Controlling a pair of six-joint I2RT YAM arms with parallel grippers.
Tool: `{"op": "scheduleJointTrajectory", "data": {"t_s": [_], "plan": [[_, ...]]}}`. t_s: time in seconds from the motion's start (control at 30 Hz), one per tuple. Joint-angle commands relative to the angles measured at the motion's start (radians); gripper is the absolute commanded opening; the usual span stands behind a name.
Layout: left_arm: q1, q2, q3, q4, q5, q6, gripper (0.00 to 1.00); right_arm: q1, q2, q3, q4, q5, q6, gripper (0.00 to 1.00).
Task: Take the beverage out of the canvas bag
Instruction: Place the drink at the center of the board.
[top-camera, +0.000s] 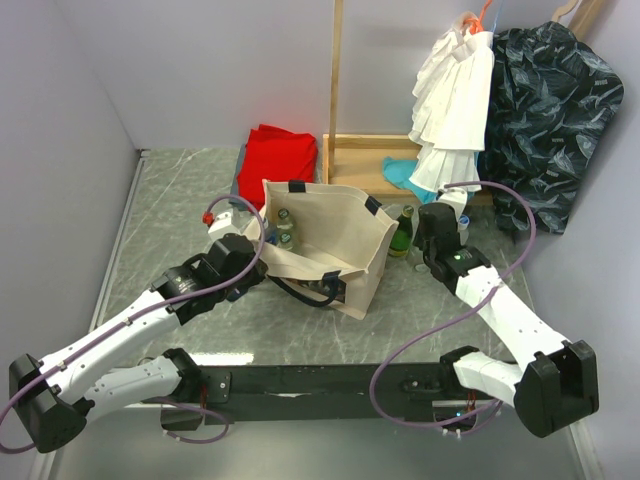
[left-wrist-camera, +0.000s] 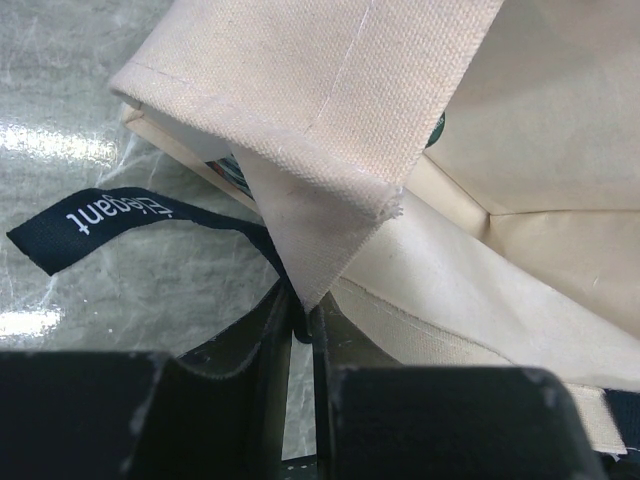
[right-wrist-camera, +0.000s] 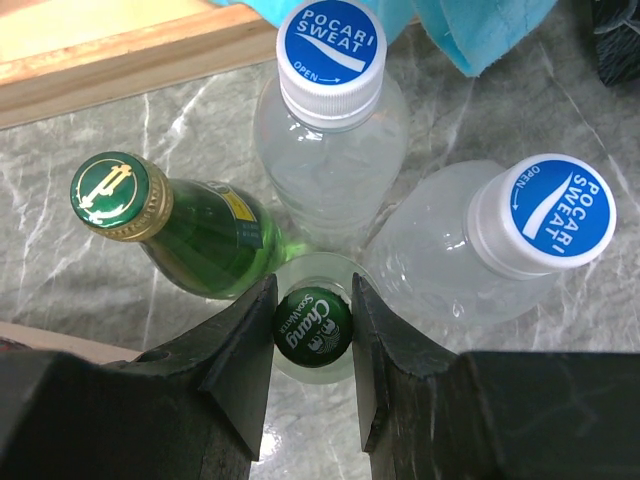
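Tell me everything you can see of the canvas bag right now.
The canvas bag is a boxy beige woven tote with navy strap handles, a dark printed panel low on its near side and a navy tag reading Elegant. It stands open and slumped on the table; two bottles sit inside its left end. The left gripper pinches its fabric edge.

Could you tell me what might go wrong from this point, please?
1. The right gripper grips the Chang soda water bottle, crowded against two Pocari Sweat bottles and a green glass bottle; opening or withdrawing could topple one.
2. The left gripper pinches only a narrow fold of the canvas bag; it may slip, letting the bag sag over the bottles inside.
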Motion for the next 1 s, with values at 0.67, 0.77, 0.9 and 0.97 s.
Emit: {"op": "scheduleJointTrajectory", "data": {"t_s": [0.67,0.77,0.9,0.97], "plan": [[-0.009,0.003,0.020,-0.012,0.019,0.010,0.17,-0.008,-0.027,0.030,0.096,0.032,0.027,0.23],[-0.009,0.000,0.020,-0.012,0.021,0.008,0.16,-0.006,-0.024,0.035,0.088,0.034,0.031,0.38],[-0.009,0.000,0.021,-0.013,0.019,0.010,0.17,-0.008,-0.024,0.036,0.088,0.034,0.031,0.52],[-0.009,0.003,0.021,-0.009,0.022,0.011,0.17,-0.008,-0.022,0.038,0.084,0.034,0.035,0.57]]}}
